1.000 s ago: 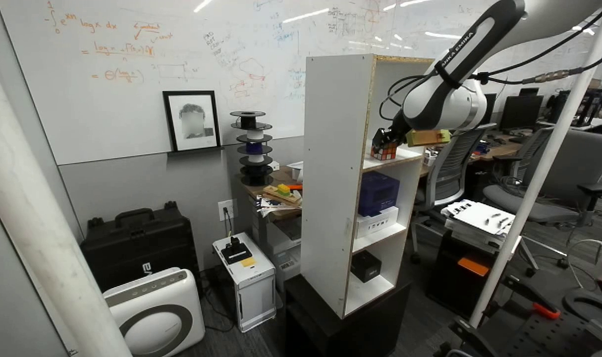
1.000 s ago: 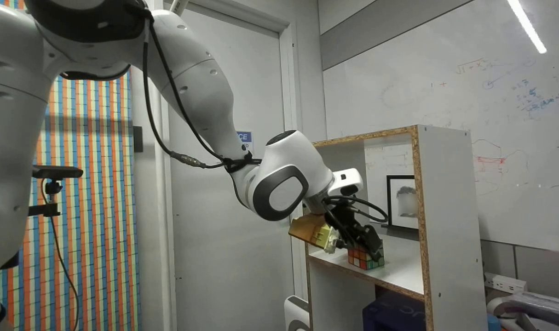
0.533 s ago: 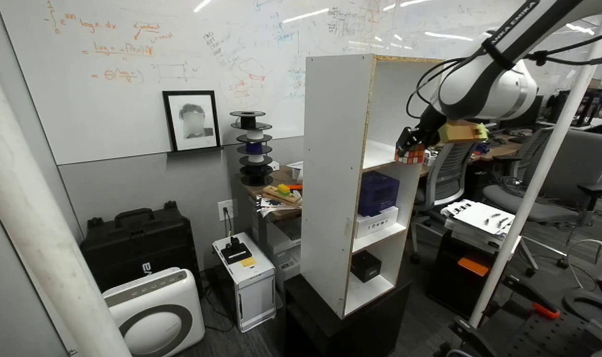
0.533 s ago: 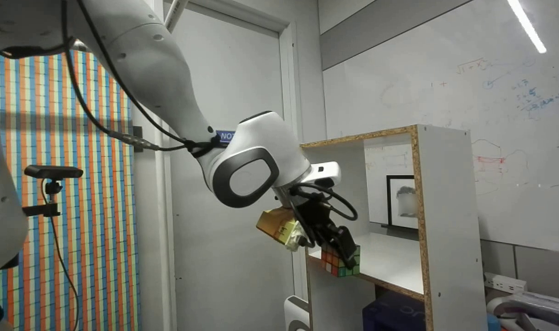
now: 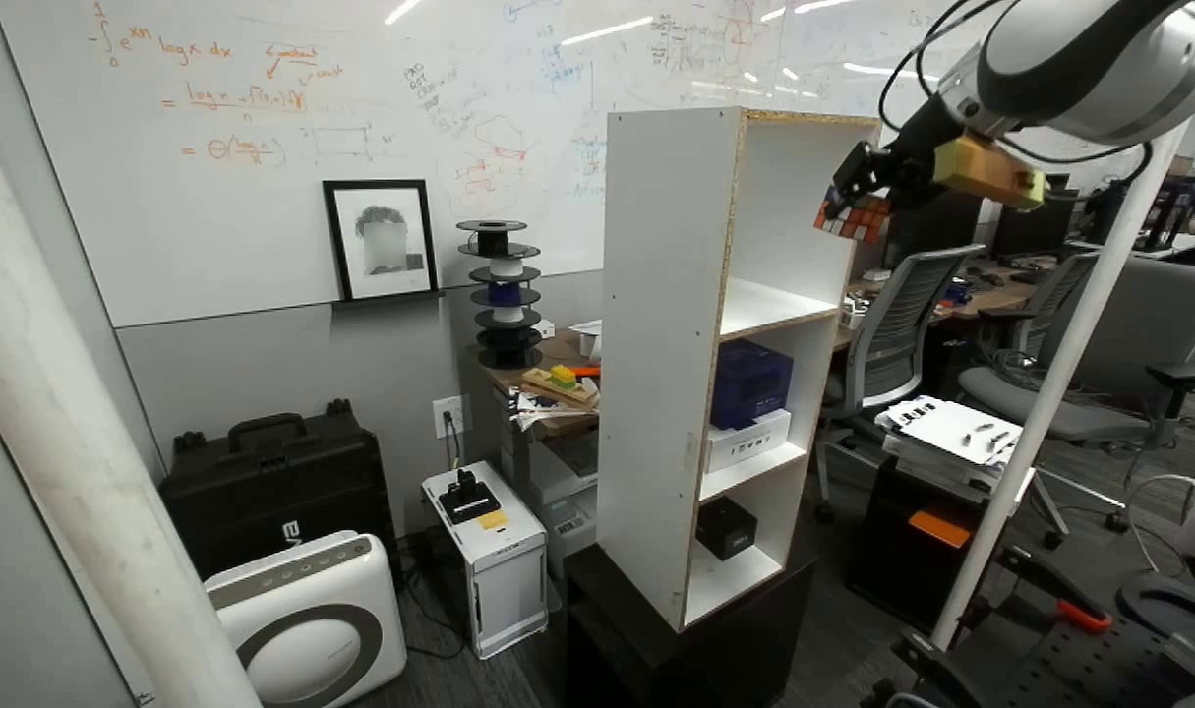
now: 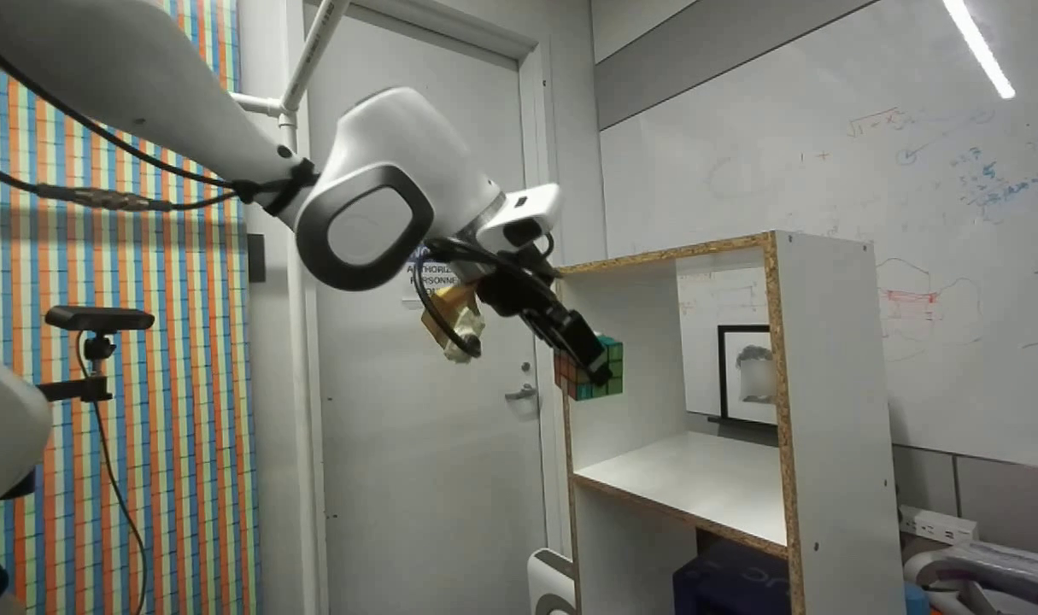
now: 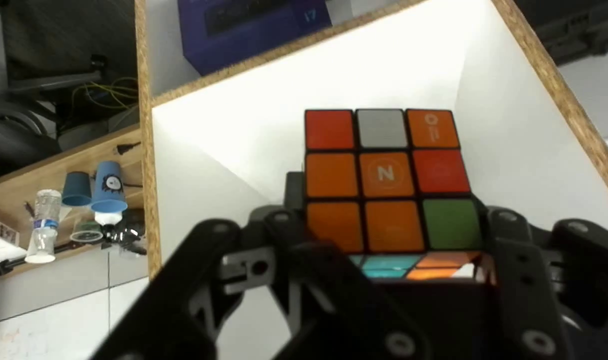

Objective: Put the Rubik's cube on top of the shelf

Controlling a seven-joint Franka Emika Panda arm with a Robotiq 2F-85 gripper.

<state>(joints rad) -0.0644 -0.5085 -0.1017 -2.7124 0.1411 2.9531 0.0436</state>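
The white arm (image 6: 425, 154) is nearest in an exterior view, extending from the left and slanting down to the right, with a yellow block (image 5: 985, 172) at its wrist. At the arm's end the two fingers of the black gripper (image 7: 386, 200) lie against opposite sides of the Rubik's cube (image 7: 386, 175), parted only enough to span it, so the cube is held between them. The face turned to the wrist view carries orange, red, white and green squares. The cube hangs in the air, tilted, in front of the upper compartment of the shelf (image 5: 668, 344), apart from that compartment's floor; in both exterior views it appears lower than the top board. The shelf stands upright, white with bare chipboard front edges, on a black base (image 5: 690, 659). In its middle compartment a dark blue box (image 5: 751, 383) sits on a white box (image 5: 751, 442), and in the lowest lies a small black box (image 5: 726, 528). Farther off, left of the shelf in an exterior view, stands a stack of spools (image 5: 507, 295); well to the right is a grey office chair (image 5: 1138, 339). Beyond the arm, left of the shelf in an exterior view, is a pale door (image 6: 433, 461). Farthest, a framed portrait (image 5: 384, 241) stands against the whiteboard (image 5: 263, 98), which bears orange, black and blue-green writing.
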